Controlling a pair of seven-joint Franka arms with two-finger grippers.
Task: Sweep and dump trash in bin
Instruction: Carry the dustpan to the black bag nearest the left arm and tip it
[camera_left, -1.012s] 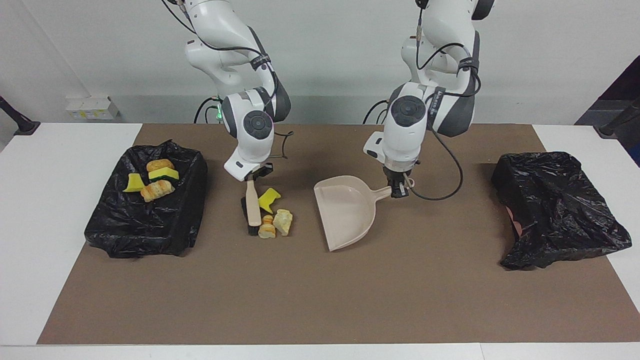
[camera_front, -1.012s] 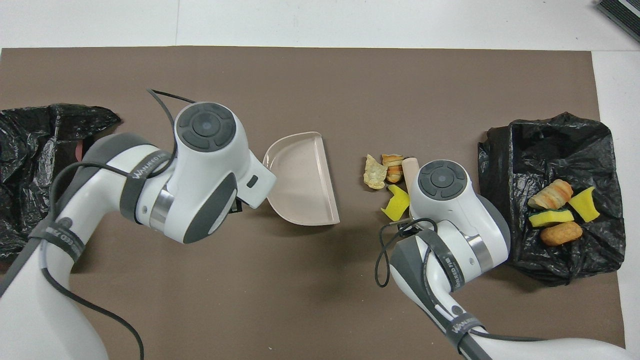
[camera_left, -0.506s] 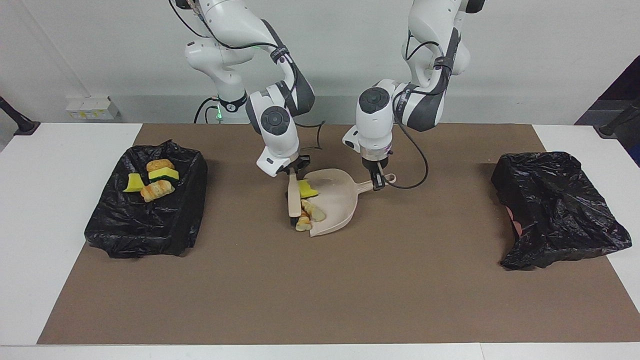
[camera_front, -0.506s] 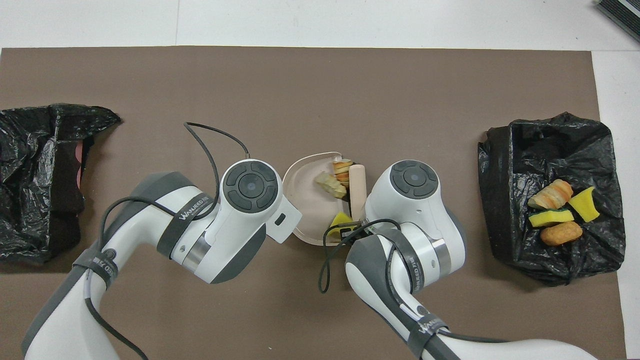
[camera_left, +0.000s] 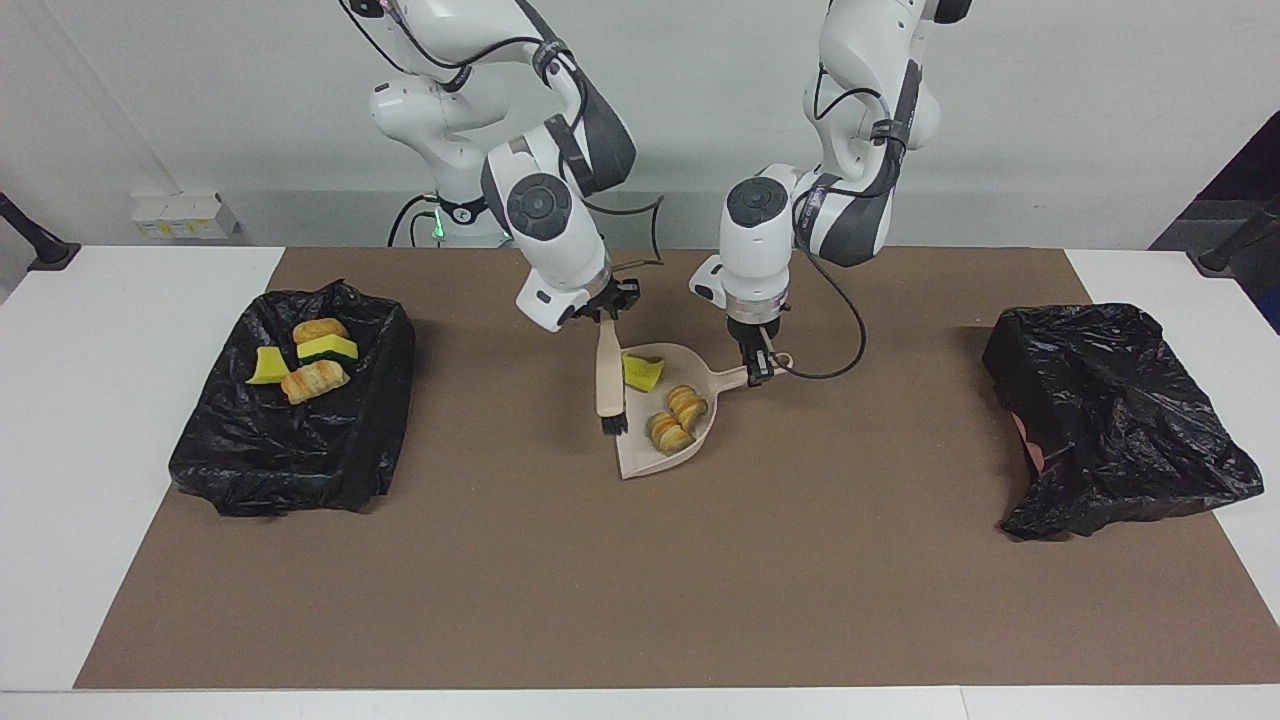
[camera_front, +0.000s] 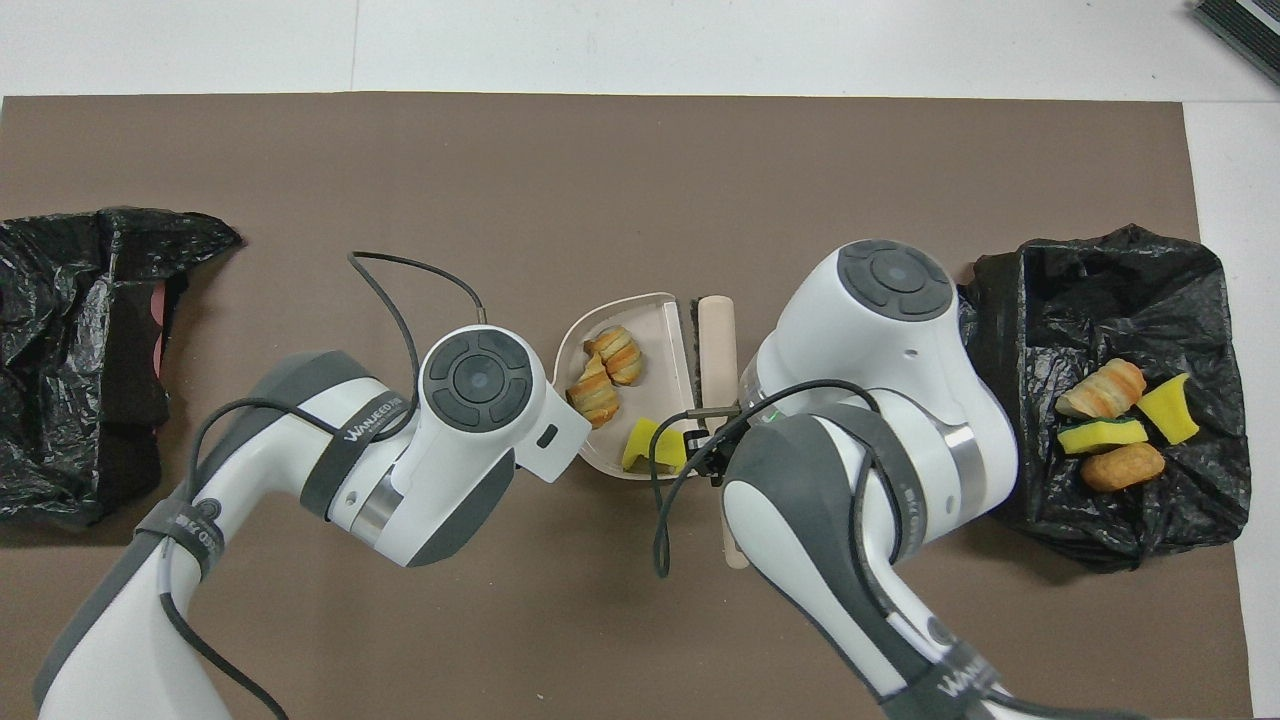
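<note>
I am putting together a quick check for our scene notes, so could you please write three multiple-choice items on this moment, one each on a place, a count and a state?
1. Where is the yellow sponge chunk that is not in a bin?
A. in the dustpan
B. on the bare mat
C. on the white table

2. How many bits of trash lie in the bin at the right arm's end?
A. two
B. four
C. six

3. What does the right gripper hold?
A. nothing
B. the dustpan
C. the brush

Answers:
1. A: the sponge chunk lies in the dustpan with two croissant pieces.
2. B: four bits show in the bin.
3. C: the right gripper is shut on the brush; the left gripper holds the dustpan's handle.
</note>
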